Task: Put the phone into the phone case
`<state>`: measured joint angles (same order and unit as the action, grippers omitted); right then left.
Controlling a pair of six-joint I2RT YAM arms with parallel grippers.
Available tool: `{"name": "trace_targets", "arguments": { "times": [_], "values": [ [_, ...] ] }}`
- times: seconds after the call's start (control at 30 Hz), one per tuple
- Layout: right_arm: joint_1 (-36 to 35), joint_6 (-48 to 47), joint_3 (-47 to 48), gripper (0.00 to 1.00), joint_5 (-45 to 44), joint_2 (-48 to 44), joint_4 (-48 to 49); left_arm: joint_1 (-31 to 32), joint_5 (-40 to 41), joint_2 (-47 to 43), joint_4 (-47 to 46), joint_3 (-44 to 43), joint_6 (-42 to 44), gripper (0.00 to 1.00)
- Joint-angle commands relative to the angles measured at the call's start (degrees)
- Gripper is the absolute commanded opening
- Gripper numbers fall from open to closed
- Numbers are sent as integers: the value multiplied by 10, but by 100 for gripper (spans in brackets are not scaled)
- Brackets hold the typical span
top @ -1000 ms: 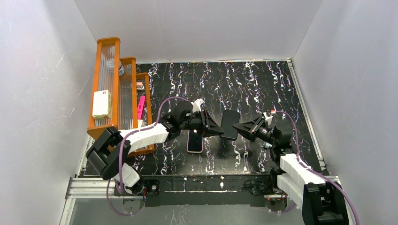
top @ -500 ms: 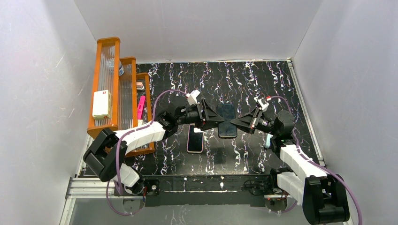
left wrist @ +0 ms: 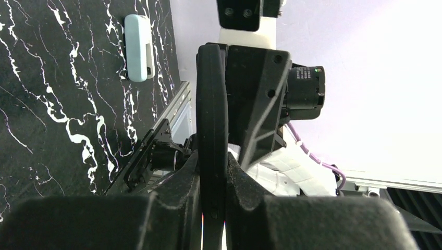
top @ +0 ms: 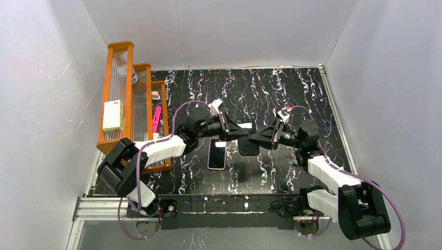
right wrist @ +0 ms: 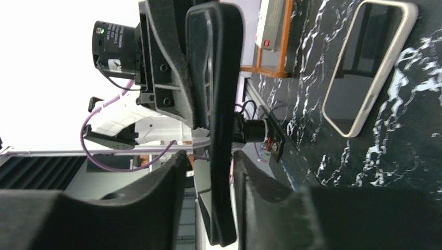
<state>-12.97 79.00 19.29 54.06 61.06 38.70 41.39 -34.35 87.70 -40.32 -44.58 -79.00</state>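
We're mid-handover: phone (top: 249, 149) is up off the bench (top: 271, 88), centre frame. Left gripper (top: 241, 133) is clamped tight on its edge; right gripper (top: 256, 139) sits slack around the far edge, gap showing. Another phone (top: 217, 154) lies flat, lower left. Next: right closes on the phone again, left keeps holding it

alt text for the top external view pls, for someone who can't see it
Two robot arms meet over a black marbled table, the left tool and right tool at opposite sides of a black phone raised off the surface. A pink-rimmed phone lies flat nearer the arm bases, and an orange rack stands at the left edge.
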Motion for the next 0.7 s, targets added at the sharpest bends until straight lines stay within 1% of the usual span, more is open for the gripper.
{"name": "trace_targets", "arguments": {
  "times": [0.0,0.07,0.13,0.2,0.3,0.33,0.5,0.67],
  "values": [
    [-18,-18,28,51,14,-9,17,4,8,-5,-43,1,-11,0],
    [-20,-23,20,60,13,-18,7,4,20,-4,-57,2,-17,0],
    [-25,-22,8,63,13,-28,4,4,32,-4,-77,3,-26,0],
    [-28,-19,-6,61,13,-38,3,4,40,-4,-89,1,-29,0],
    [-28,-13,-25,51,12,-57,3,3,50,-6,-91,-2,-25,0],
    [-28,-12,-29,50,12,-63,3,4,53,-6,-91,-2,-24,0],
    [-28,-9,-36,57,6,-90,-2,1,69,-11,-94,15,-44,0],
    [-28,-9,-48,55,-4,-119,45,-7,83,-28,-131,44,-98,0]
  ]
}}
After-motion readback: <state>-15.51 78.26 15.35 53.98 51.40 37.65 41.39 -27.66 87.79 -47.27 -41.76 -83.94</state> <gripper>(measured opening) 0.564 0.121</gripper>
